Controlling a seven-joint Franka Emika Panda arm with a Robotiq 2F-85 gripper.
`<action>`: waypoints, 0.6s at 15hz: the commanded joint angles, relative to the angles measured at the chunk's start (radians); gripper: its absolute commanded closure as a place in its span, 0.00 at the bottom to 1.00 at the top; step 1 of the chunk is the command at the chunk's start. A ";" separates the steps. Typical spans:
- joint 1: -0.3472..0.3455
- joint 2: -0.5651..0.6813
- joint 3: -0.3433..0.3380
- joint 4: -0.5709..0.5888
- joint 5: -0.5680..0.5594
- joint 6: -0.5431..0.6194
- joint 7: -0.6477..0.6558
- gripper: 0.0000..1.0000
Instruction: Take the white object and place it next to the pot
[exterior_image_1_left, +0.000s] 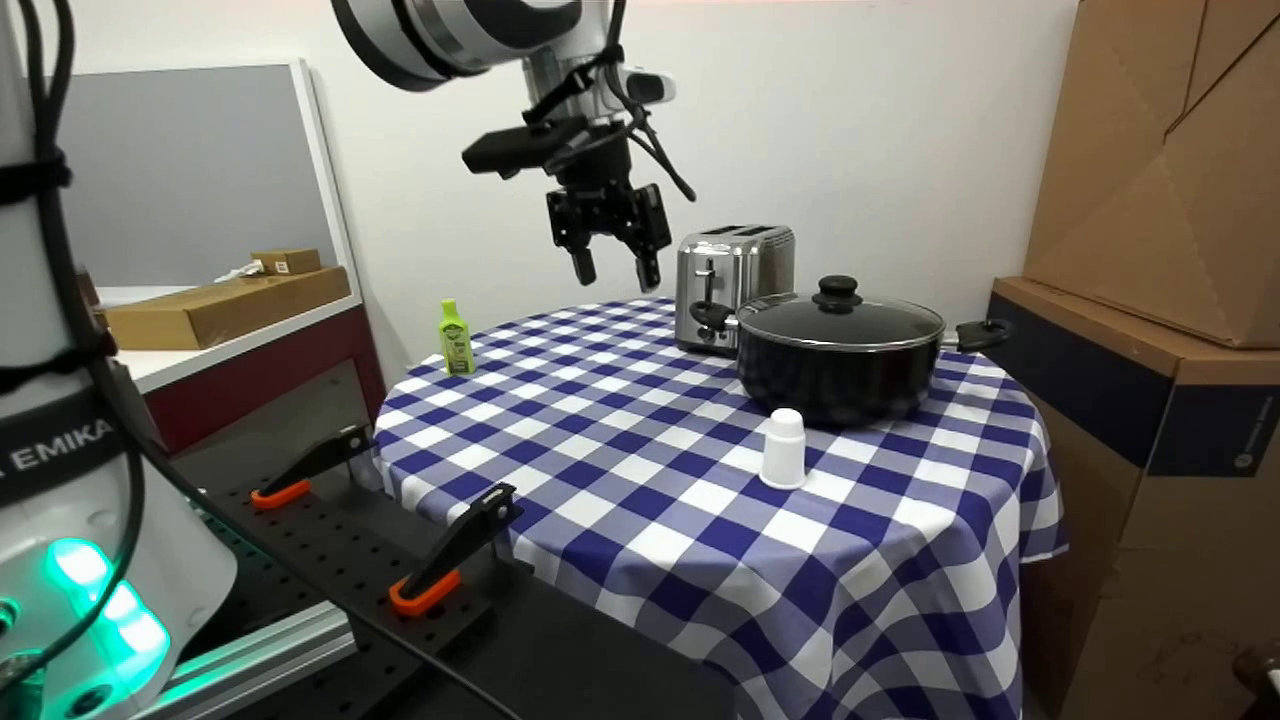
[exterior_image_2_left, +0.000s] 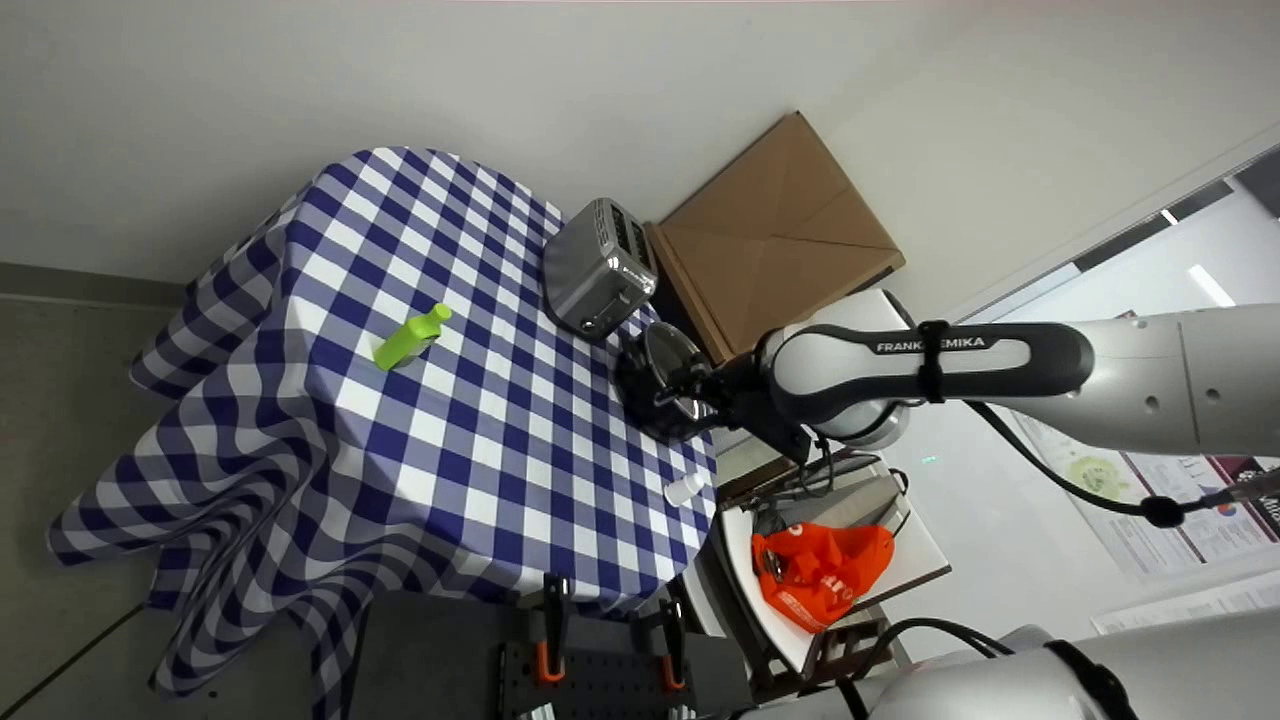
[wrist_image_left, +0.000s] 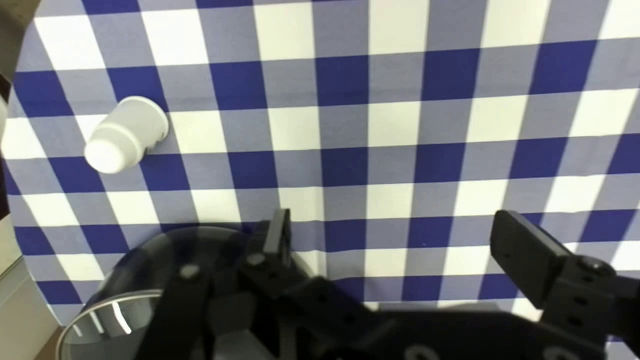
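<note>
White & upright on chk'd cloth (exterior_image_1_left: 600, 450), see sm. obj. (exterior_image_1_left: 783, 457) nr, not touching, lidded blk pot (exterior_image_1_left: 840, 380); see gripper (exterior_image_1_left: 617, 275) up above w/ jaws spread.

White, round-linked Franka Emika arm (exterior_image_2_left: 1130, 370); dark panel (exterior_image_2_left: 1058, 360) lettered white; black cables (exterior_image_1_left: 60, 250), black straps (exterior_image_2_left: 932, 365); green-glowing base lights (exterior_image_1_left: 105, 600); black jaws, round screw heads (wrist_image_left: 597, 265).

Tbl (exterior_image_1_left: 600, 420) had a blue/wht checked cloth (exterior_image_2_left: 250, 480) on, hung in folds past the edge. I saw the wht obj. (exterior_image_1_left: 783, 455) upright near the lidded blk pot (exterior_image_1_left: 838, 368), apart from it; silver toaster (exterior_image_1_left: 742, 275) stood just beside the pot, green btl. (exterior_image_1_left: 456, 345) upright, well apart from the others.
</note>
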 joint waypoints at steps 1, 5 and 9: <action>-0.065 -0.201 0.149 -0.026 0.128 -0.189 -0.014 0.00; -0.116 -0.318 0.245 -0.003 0.187 -0.305 0.041 0.00; -0.136 -0.304 0.266 0.002 0.189 -0.287 0.016 0.00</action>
